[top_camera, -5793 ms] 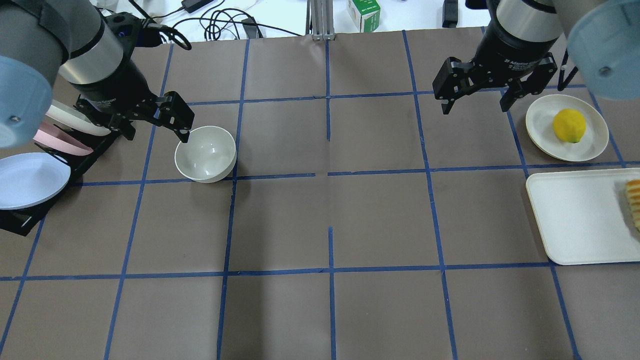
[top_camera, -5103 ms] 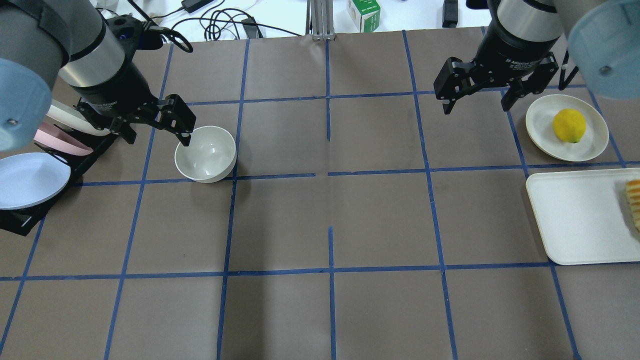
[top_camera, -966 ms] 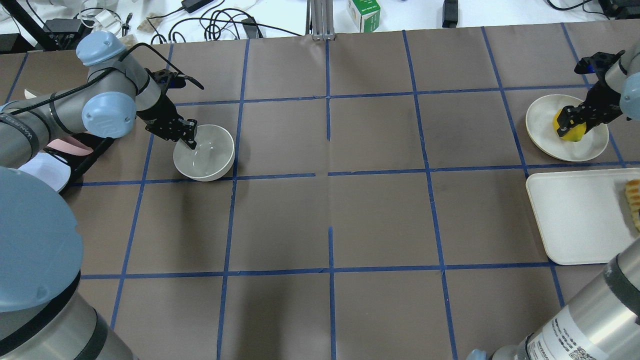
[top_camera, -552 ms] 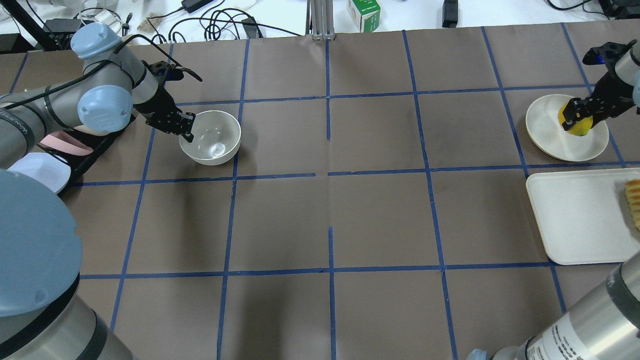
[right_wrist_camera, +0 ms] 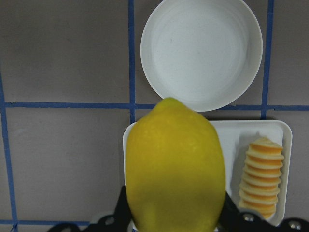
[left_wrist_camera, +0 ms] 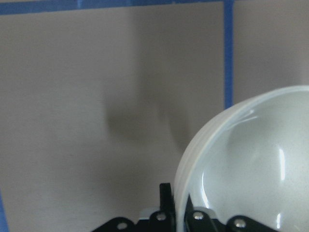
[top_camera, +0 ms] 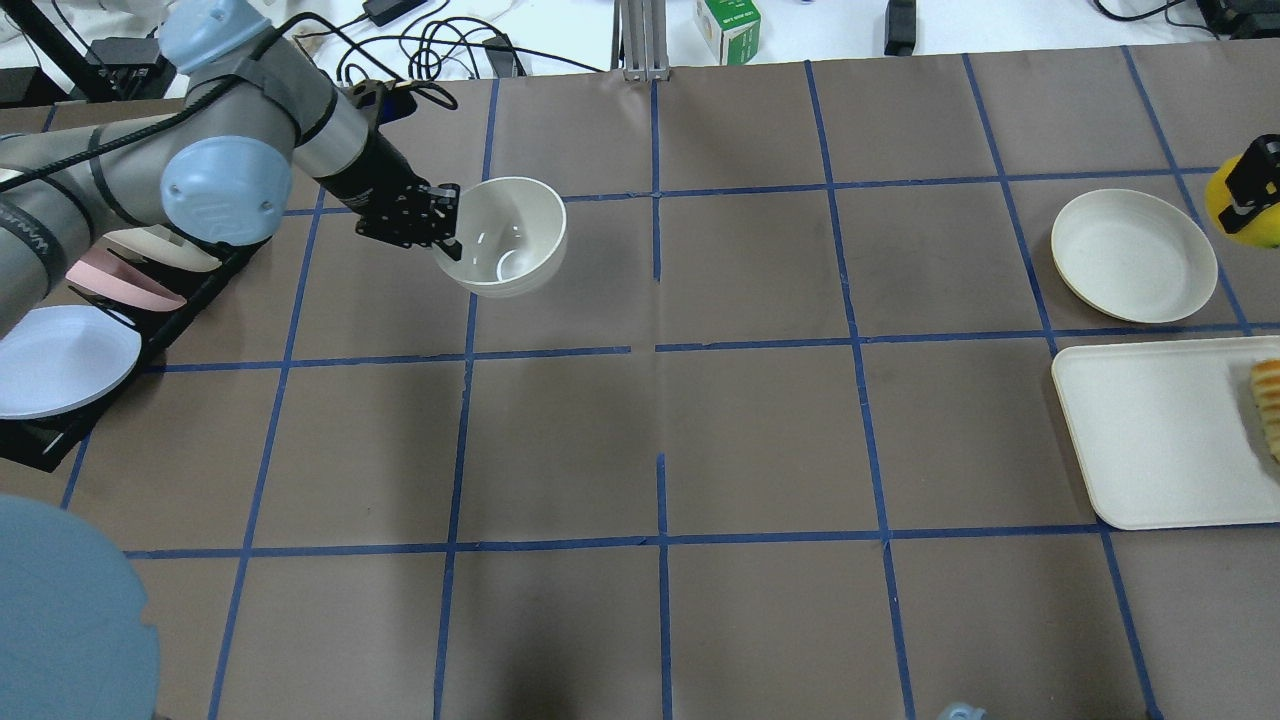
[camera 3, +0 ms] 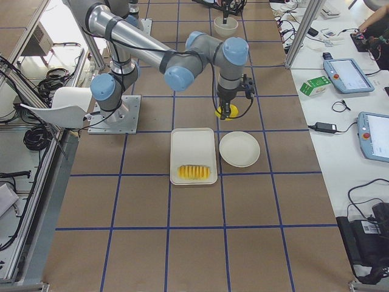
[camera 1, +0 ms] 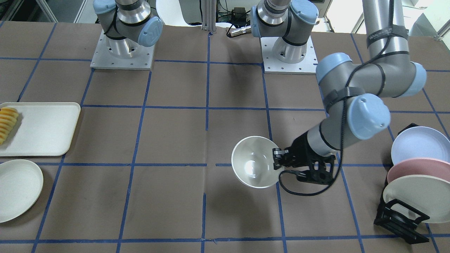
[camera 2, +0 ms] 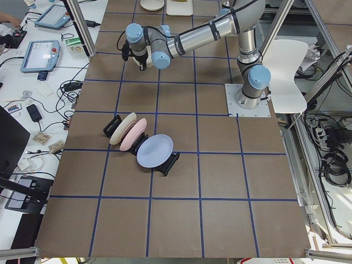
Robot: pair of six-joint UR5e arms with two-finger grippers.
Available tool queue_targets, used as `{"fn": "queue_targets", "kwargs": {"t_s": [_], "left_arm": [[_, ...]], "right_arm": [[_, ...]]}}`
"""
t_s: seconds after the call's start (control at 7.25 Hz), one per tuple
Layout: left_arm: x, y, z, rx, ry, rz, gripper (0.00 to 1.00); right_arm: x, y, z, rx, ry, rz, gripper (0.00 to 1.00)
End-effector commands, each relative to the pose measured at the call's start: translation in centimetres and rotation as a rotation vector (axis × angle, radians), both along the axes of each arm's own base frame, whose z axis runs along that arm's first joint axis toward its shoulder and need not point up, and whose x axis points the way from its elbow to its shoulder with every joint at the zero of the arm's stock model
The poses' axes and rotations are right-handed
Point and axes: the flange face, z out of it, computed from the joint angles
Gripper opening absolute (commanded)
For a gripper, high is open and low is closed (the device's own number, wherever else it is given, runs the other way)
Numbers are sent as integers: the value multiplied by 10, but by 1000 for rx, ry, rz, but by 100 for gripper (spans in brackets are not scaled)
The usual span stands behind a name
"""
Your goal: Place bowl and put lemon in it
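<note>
My left gripper [top_camera: 447,228] is shut on the rim of the off-white bowl [top_camera: 510,238] and holds it tilted above the table, left of the centre line. The front view shows the bowl [camera 1: 254,161] raised, its shadow below it. In the left wrist view the fingers pinch the bowl's [left_wrist_camera: 251,169] wall. My right gripper [top_camera: 1247,205] is shut on the yellow lemon [top_camera: 1220,195] at the far right edge, lifted clear of the plate. The lemon [right_wrist_camera: 174,164] covers the lower middle of the right wrist view.
An empty off-white plate [top_camera: 1133,255] lies at the right. A white tray [top_camera: 1150,430] with orange-yellow slices [top_camera: 1268,400] lies in front of it. A black rack with pastel plates [top_camera: 60,350] stands at the left edge. Cables and a green box lie beyond the table's far edge.
My left gripper has lifted the bowl and carried it to the right, toward the table's middle. My right gripper has lifted the lemon off the plate and moved right.
</note>
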Motion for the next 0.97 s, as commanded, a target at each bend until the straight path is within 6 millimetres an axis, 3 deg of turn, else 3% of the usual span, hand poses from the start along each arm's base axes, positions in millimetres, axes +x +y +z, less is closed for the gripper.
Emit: {"fn": "queue_targets", "kwargs": {"t_s": [0.0, 0.14, 0.28, 0.41, 0.55, 0.83], "left_arm": [[-98, 26, -18, -40, 1, -4, 0], [-116, 33, -33, -61, -33, 10, 0], [-118, 40, -44, -43, -45, 7, 0], [-122, 49, -63, -5, -52, 7, 0], [-127, 54, -68, -34, -47, -4, 0], [-128, 51, -90, -60, -40, -1, 0]], "right_arm": [[14, 14, 17, 0, -1, -27, 35], [21, 15, 14, 19, -28, -31, 35], [38, 15, 11, 47, -55, -76, 34], [71, 11, 16, 33, -80, -64, 35], [110, 13, 26, 43, -86, -40, 35], [205, 16, 38, 30, -77, -81, 35]]}}
